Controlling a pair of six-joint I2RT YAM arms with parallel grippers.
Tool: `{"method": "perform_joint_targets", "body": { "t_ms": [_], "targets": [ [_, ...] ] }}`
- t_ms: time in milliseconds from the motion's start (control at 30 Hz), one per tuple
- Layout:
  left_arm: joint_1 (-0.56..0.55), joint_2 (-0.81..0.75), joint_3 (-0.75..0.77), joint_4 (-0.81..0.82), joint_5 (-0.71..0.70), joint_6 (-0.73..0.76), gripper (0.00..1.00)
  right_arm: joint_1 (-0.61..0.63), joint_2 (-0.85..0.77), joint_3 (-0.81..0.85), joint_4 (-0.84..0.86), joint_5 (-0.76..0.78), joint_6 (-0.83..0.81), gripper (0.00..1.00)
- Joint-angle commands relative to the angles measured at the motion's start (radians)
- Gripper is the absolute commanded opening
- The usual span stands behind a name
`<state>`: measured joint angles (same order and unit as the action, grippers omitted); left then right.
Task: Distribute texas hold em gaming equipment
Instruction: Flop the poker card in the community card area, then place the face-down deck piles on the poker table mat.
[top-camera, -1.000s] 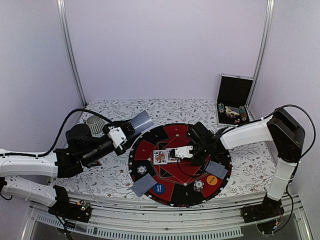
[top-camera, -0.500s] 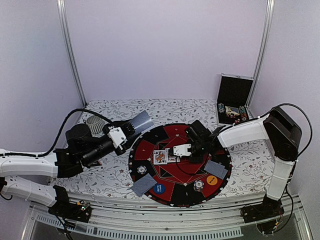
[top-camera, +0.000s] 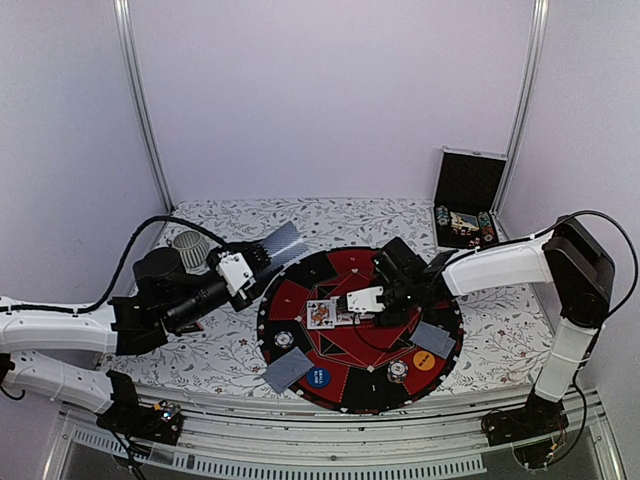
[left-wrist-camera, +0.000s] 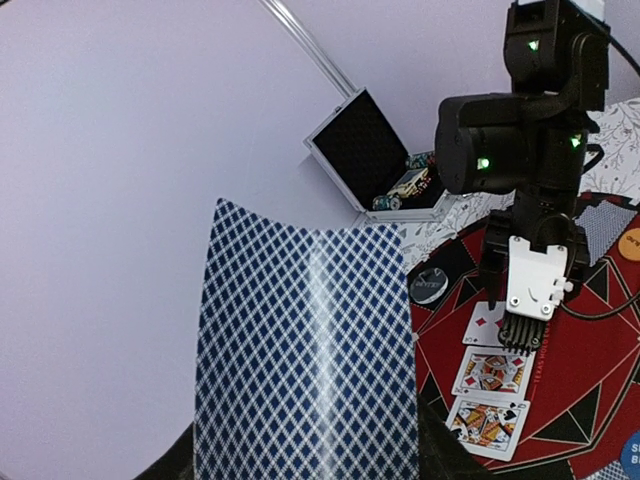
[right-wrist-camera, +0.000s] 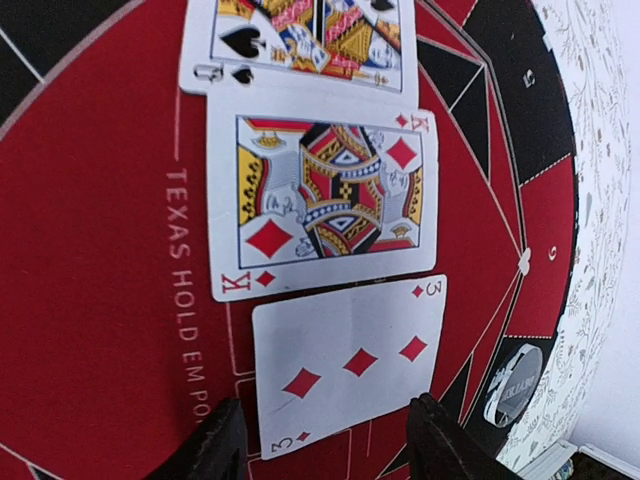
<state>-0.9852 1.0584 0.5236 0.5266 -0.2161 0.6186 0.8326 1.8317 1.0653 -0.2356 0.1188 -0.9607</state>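
Three playing cards lie face up in a row on the round red and black mat (top-camera: 300, 300): a three of diamonds (right-wrist-camera: 350, 365), a king of diamonds (right-wrist-camera: 325, 200) and a queen of spades (right-wrist-camera: 300, 40). My right gripper (right-wrist-camera: 330, 445) is open just above the mat, its fingers either side of the three without touching it. My left gripper (top-camera: 262, 255) hovers by the mat's left rim, part open, holding a playing card (left-wrist-camera: 305, 350) whose blue-checked back fills the left wrist view and hides its jaws. Face-down cards (top-camera: 288, 370) (top-camera: 432, 338), poker chips (top-camera: 284, 340) (top-camera: 398, 370), a blue disc (top-camera: 318, 378) and an orange disc (top-camera: 424, 360) lie on the mat.
An open black silver-edged case (top-camera: 467, 200) with chips inside stands at the back right. A ribbed grey cup (top-camera: 188, 245) sits behind the left arm. A floral cloth (top-camera: 220, 355) covers the table, and a silvery disc (right-wrist-camera: 512, 385) lies near the mat's rim.
My right gripper has opened and let the three of diamonds go flat onto the mat beside the king. The left arm and its card have not moved.
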Motion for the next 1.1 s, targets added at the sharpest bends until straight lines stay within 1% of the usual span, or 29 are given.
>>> {"method": "perform_joint_targets", "body": {
  "t_ms": [0,33,67,200,267,367,533,700,800,933,1067],
  "targets": [
    [0.037,0.039,0.024,0.001,0.014,-0.087,0.5,0.018,-0.121,-0.012,-0.009,-0.057,0.026,0.71],
    [0.048,0.048,0.029,-0.006,0.018,-0.103,0.5,0.017,-0.146,-0.016,0.0,-0.068,0.034,0.95],
    [0.064,0.056,0.031,-0.011,0.032,-0.121,0.5,0.017,-0.169,-0.02,0.01,-0.079,0.041,1.0],
    [0.111,0.09,0.036,-0.039,0.128,-0.183,0.5,0.016,-0.279,-0.016,0.077,-0.133,0.153,0.99],
    [0.132,0.124,0.048,-0.058,0.187,-0.218,0.51,0.015,-0.336,-0.031,0.13,-0.202,0.216,0.99],
    [0.181,0.183,0.075,-0.101,0.253,-0.284,0.51,0.012,-0.408,-0.064,0.19,-0.246,0.301,0.99],
    [0.273,0.317,0.107,-0.106,0.277,-0.338,0.51,0.011,-0.508,-0.107,0.233,-0.256,0.393,0.99],
    [0.371,0.462,0.146,-0.097,0.355,-0.379,0.51,0.01,-0.607,-0.177,0.279,-0.253,0.413,0.99],
    [0.378,0.553,0.162,-0.087,0.357,-0.373,0.51,0.011,-0.654,-0.217,0.291,-0.252,0.415,0.99],
    [0.383,0.674,0.192,-0.062,0.315,-0.41,0.5,0.011,-0.697,-0.241,0.292,-0.255,0.425,0.99],
    [0.396,0.777,0.251,-0.09,0.331,-0.44,0.5,0.011,-0.722,-0.25,0.298,-0.258,0.425,0.99]
  ]
}}
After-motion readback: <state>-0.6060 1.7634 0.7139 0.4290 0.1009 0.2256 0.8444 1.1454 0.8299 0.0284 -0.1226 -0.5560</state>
